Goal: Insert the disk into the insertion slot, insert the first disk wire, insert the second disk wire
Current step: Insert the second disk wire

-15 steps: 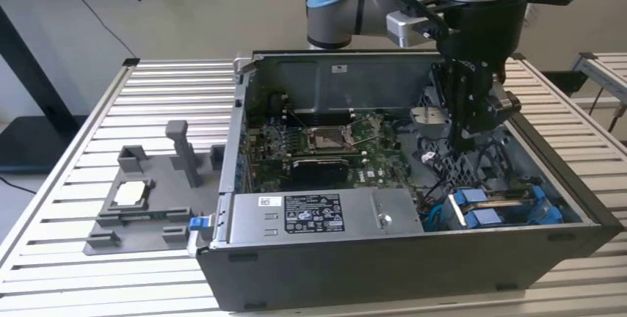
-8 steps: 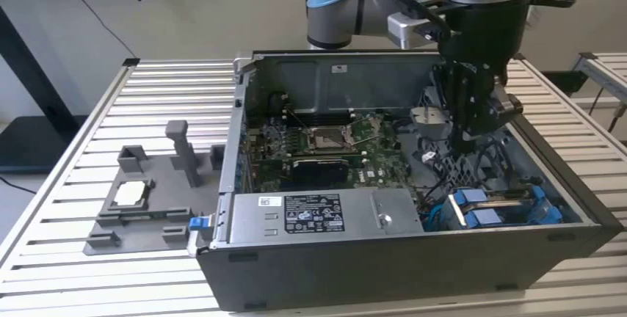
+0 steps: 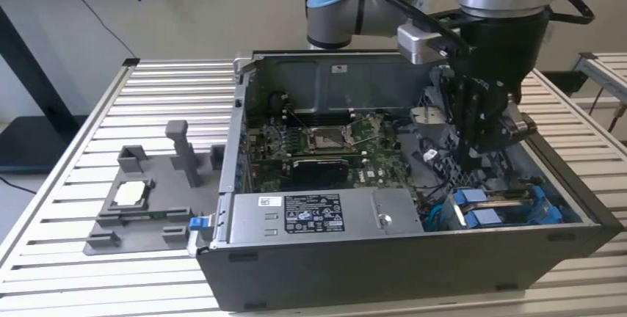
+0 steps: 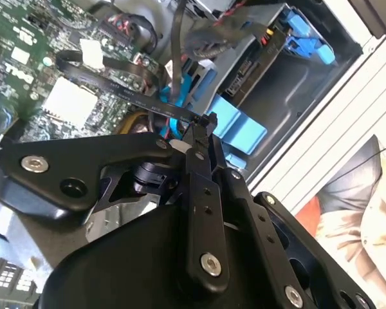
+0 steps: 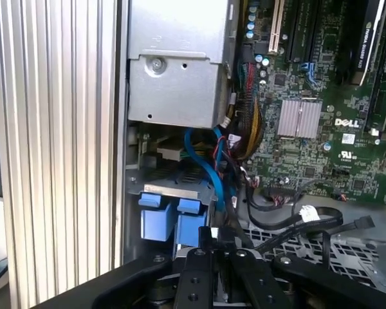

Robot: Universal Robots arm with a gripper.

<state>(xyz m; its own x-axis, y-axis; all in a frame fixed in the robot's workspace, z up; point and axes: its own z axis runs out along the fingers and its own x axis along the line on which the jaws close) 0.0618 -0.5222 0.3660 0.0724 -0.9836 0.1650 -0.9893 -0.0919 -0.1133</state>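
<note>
claw (image 4: 202,125) clamped on black wire (image 4: 116,87) inside case, just above disk (image 4: 251,61) seated in insertion slot (image 3: 504,207).

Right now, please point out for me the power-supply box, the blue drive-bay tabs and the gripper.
power-supply box (image 3: 313,213): exterior view, on its labelled top face.
blue drive-bay tabs (image 3: 487,218): exterior view, on the nearer blue tab.
gripper (image 4: 209,121): second wrist view, at the tips of the black jaws.

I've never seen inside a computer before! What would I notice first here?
Probably the big open black metal computer case on the slatted table, with the green motherboard lying inside. Next, the black robot gripper reaching down into the case, at the exterior view's right. Below it, bright blue plastic drive brackets stand out in the corner.
</note>
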